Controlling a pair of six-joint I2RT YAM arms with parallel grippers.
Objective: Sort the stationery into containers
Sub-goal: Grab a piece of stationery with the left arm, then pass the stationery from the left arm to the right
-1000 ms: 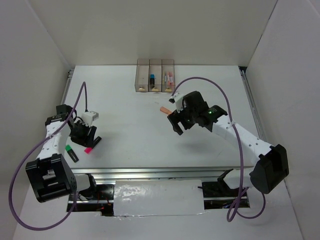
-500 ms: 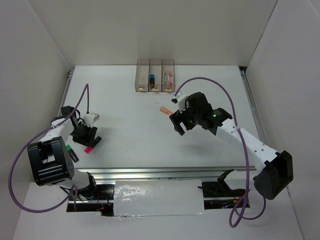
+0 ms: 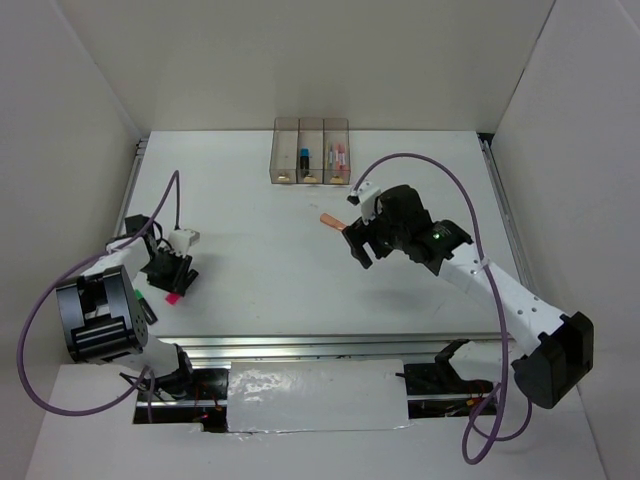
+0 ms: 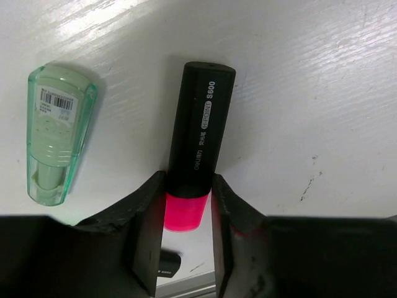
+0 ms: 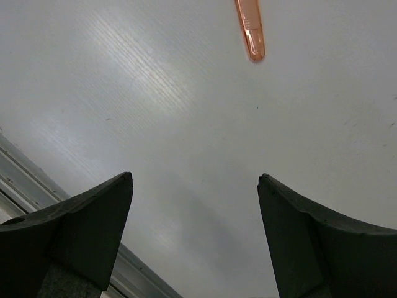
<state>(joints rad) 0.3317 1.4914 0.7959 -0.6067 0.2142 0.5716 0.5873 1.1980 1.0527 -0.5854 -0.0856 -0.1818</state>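
My left gripper [image 4: 186, 211] is shut on the pink highlighter [image 4: 198, 136], fingers at the joint between its black body and pink cap; it lies on the table. In the top view this gripper [image 3: 170, 282] is at the left with the highlighter's pink end [image 3: 174, 298] showing. A pale green pen [image 4: 56, 133] lies beside it, also seen from above [image 3: 137, 296]. My right gripper [image 5: 195, 180] is open and empty above the table; an orange-salmon pen [image 5: 250, 28] lies ahead of it, just left of that gripper [image 3: 358, 245] in the top view [image 3: 330, 221]. The three joined bins [image 3: 310, 178] stand at the back.
The middle bin holds a blue-tipped marker [image 3: 303, 156] and the right bin holds pinkish pens [image 3: 338, 155]. A metal rail [image 3: 300, 345] runs along the table's near edge. White walls close in both sides and the back.
The right arm has reached a little farther right and its gripper has barely moved. The left arm's rear links swung toward the back; its gripper stays at the pink highlighter.
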